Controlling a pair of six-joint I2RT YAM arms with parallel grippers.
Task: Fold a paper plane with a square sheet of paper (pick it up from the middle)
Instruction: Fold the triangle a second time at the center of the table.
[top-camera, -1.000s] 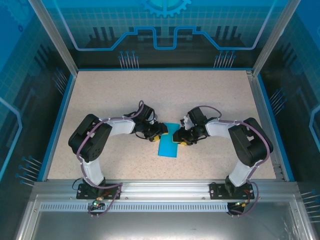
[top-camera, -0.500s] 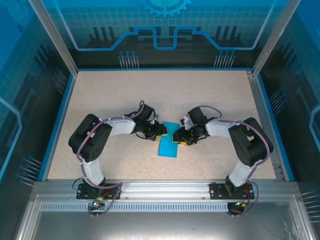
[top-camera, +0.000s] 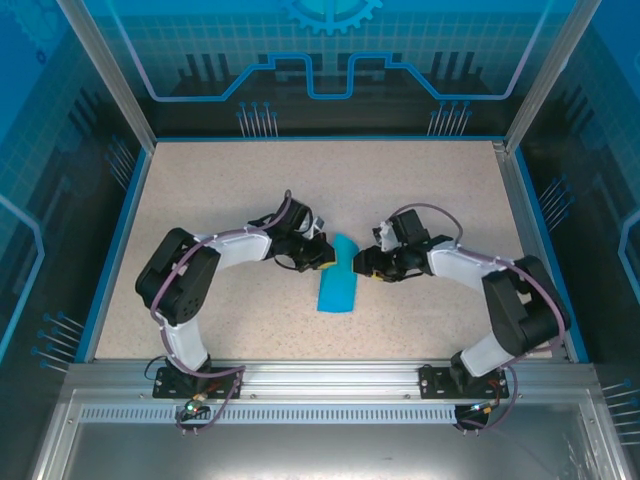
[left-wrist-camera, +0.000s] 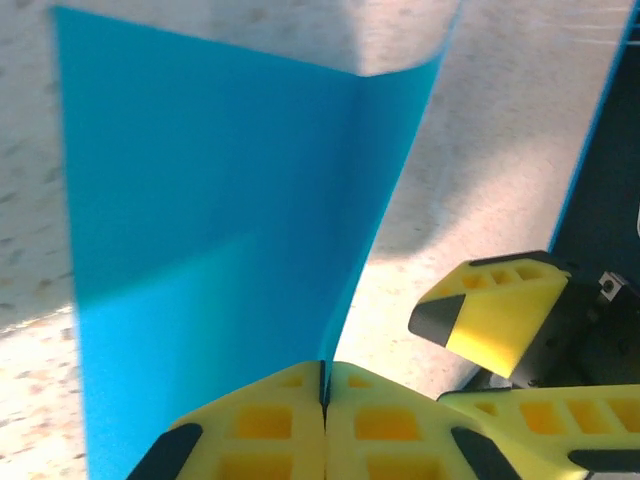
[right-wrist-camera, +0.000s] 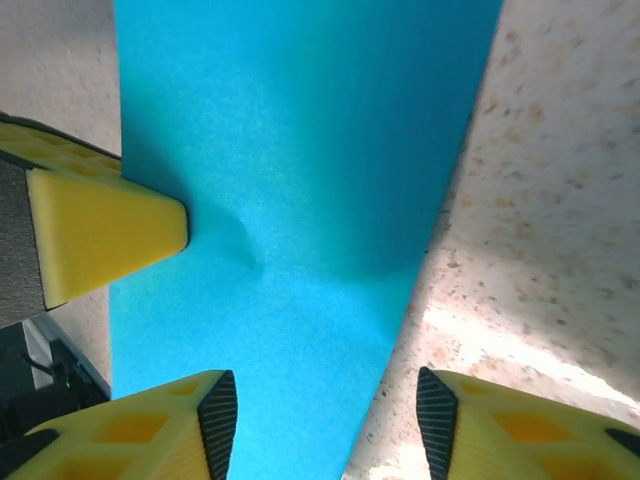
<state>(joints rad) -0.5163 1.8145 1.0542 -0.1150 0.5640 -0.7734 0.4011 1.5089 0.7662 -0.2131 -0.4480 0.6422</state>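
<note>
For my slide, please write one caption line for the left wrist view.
Left tool, shut, pinches the edge of the creased cyan-blue sheet of paper; speckled table behind.

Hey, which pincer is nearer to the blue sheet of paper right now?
Left. The left pincer is shut on one edge of the sheet of paper, so it touches it. The right pincer is open at the opposite side, not clamping it.

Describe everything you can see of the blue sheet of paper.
The square sheet of paper is thin, plain and bright cyan-blue, a narrow strip lying on the speckled table between the arms. Its far end is lifted and bent along a crease, pinched in the shut left claw. The open right claw stands over its edge, not gripping.
</note>
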